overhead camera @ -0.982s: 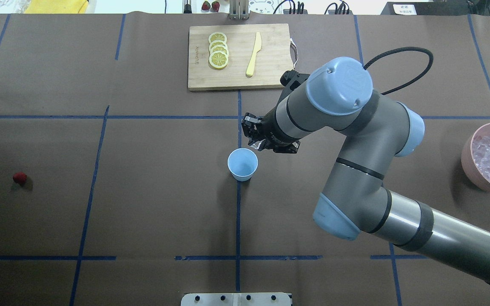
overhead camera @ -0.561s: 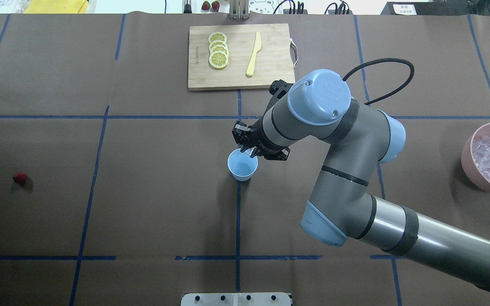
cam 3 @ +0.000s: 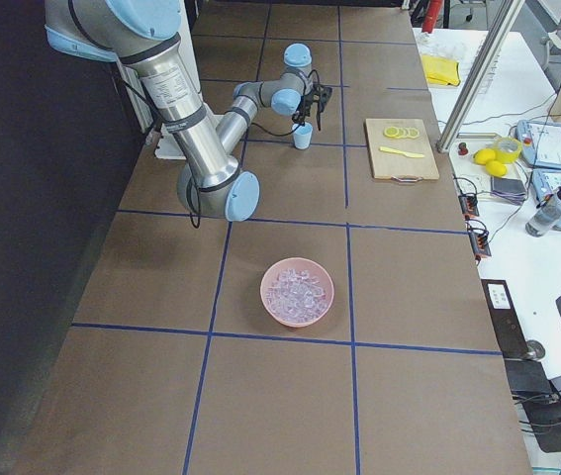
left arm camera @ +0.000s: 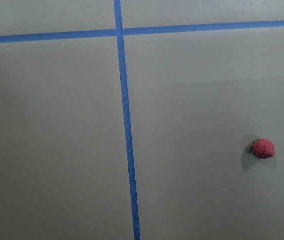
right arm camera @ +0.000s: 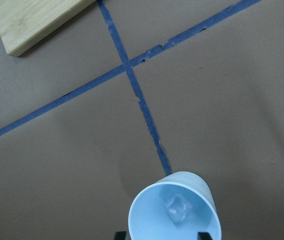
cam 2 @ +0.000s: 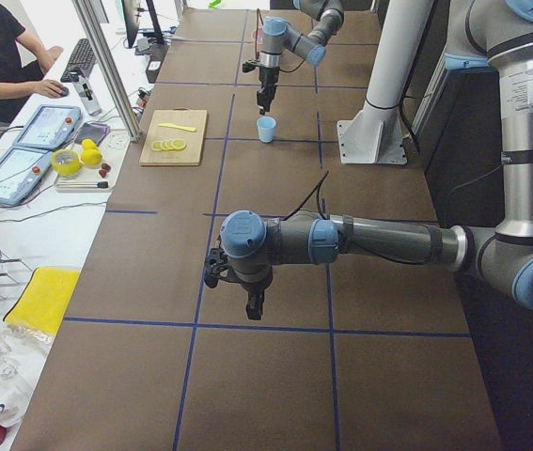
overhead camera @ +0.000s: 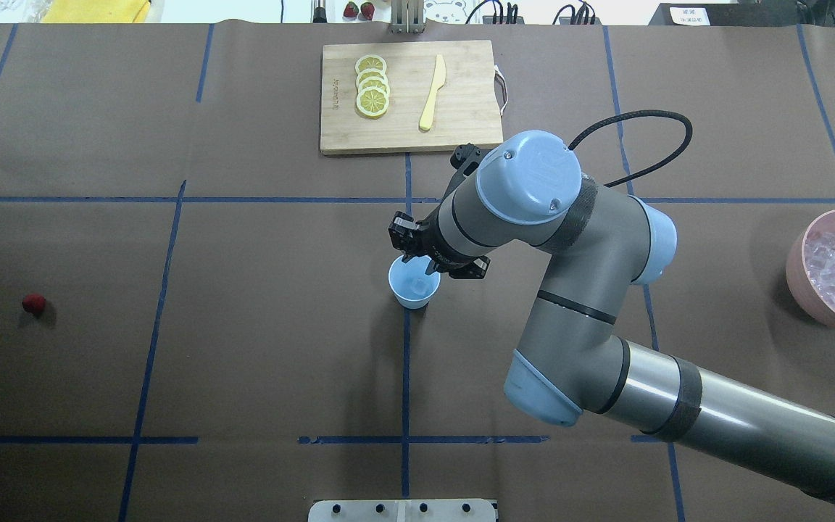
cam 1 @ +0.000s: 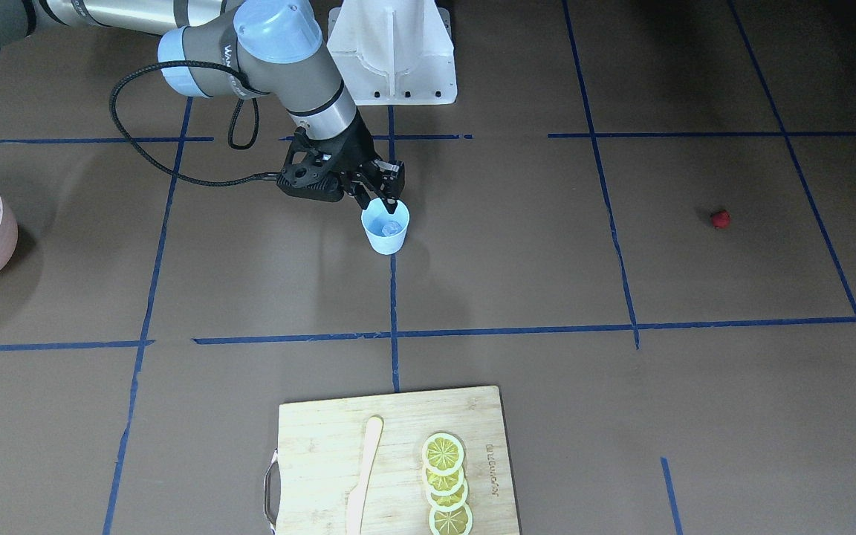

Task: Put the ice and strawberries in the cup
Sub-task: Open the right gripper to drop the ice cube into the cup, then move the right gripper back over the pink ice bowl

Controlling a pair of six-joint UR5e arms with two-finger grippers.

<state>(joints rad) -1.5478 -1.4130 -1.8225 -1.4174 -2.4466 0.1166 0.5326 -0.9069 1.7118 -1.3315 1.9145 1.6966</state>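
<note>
Ice (right arm camera: 178, 209), one clear cube, lies at the bottom of the cup (right arm camera: 174, 215), which stands upright on a blue tape line near the middle of the table (overhead camera: 243, 362). Right over the cup's mouth hangs the right gripper (cam 1: 377, 199), released and holding nothing: its wrist view shows a dark fingertip on either side of the cup's rim, and the jaws stand apart with the cube lying loose below them.

By my reading the ice step is at its drop-off, with one cube delivered. If more ice is wanted, the right arm must lift clear of the rim without knocking the light cup, then travel back to the pink bowl (overhead camera: 794, 270) of cubes, well apart on its own side.

The strawberry (left arm camera: 263, 148) is not yet in the cup. It sits alone on the table far to the robot's left. The left gripper (cam 2: 255, 305) hangs over the table, and I cannot tell whether it is spread or closed. The berry lies off to one side in its wrist view, so that arm would need to centre over it, descend and pinch gently, since so small and round a thing may roll.
</note>
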